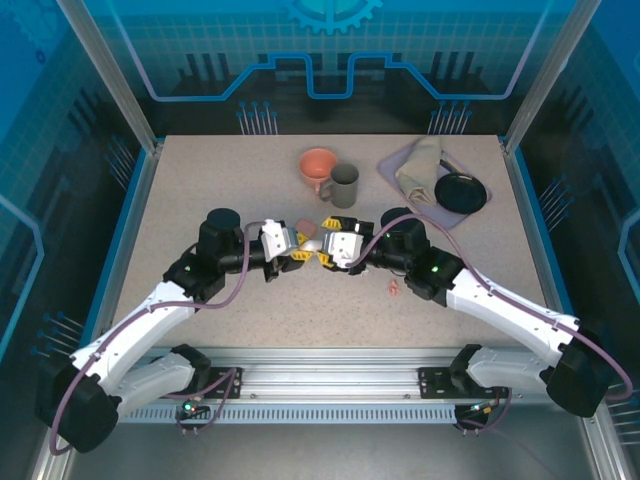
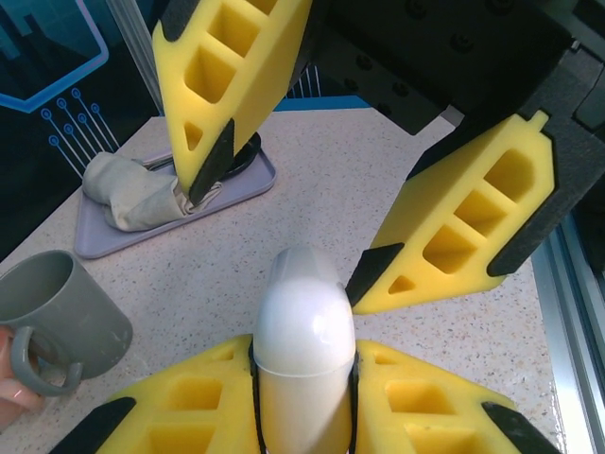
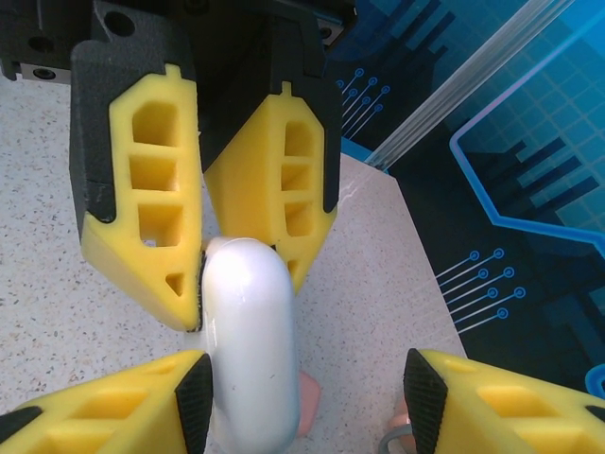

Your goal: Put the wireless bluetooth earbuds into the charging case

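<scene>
Top external view, nearest first: both arms reach in from the near edge of the speckled table (image 1: 200,180) and meet nose to nose at its middle. On bare tabletop just beside the right forearm lies one salmon-pink earbud (image 1: 393,290). It is a tiny speck, far smaller than the case and too small here to make out a stem. It sits outside the case and apart from both claws. Between the claws is the white case (image 1: 313,242), a smooth, glossy, pebble-shaped shell with rounded ends. It reads as closed, with a faint line crossing it just above the holding fingers in the left wrist view. Left gripper (image 1: 298,250): clamped on the case. Its own camera shows the yellow fingers pressed to both flanks of the shell, the rounded end poking out past the tips. Right gripper (image 1: 326,242): partly open. In the right wrist view its two fingers stand well apart, one black pad at the case's side, touching or nearly so, and the other clear of it. Just behind the case a pinkish rounded object (image 1: 305,228) rests on the table, partly hidden. Farther back stands a grey mug (image 1: 344,185), with an orange cup (image 1: 318,165) just beside it to the left. At the far right is a lilac tray (image 1: 392,166) carrying a crumpled beige cloth (image 1: 420,165) and a black round dish (image 1: 460,192), which lies within the tray's near right edge.
</scene>
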